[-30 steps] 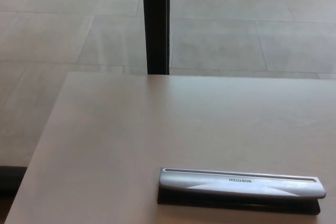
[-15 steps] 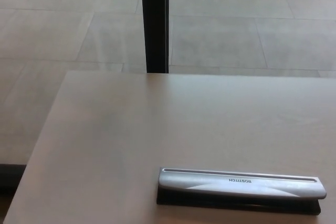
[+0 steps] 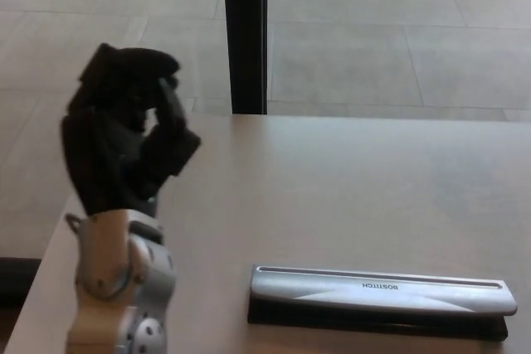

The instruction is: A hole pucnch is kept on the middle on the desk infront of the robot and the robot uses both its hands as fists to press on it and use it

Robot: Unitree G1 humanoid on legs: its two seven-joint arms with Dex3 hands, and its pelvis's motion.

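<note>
A long silver hole punch (image 3: 382,294) with a black base lies flat near the front edge of the light wooden desk (image 3: 332,188), right of centre. My left hand (image 3: 124,143) is raised above the desk's left side, well to the left of the punch and not touching it. Its black fingers are curled in like a fist, with nothing held. The silver forearm (image 3: 120,283) rises from the bottom left. My right hand does not show.
A black vertical post (image 3: 246,35) stands behind the desk's far edge. Grey tiled floor (image 3: 398,31) lies beyond. The desk's left edge runs diagonally just under my left forearm.
My left hand and forearm have risen into view at the left; earlier no hand showed. The hole punch has not moved.
</note>
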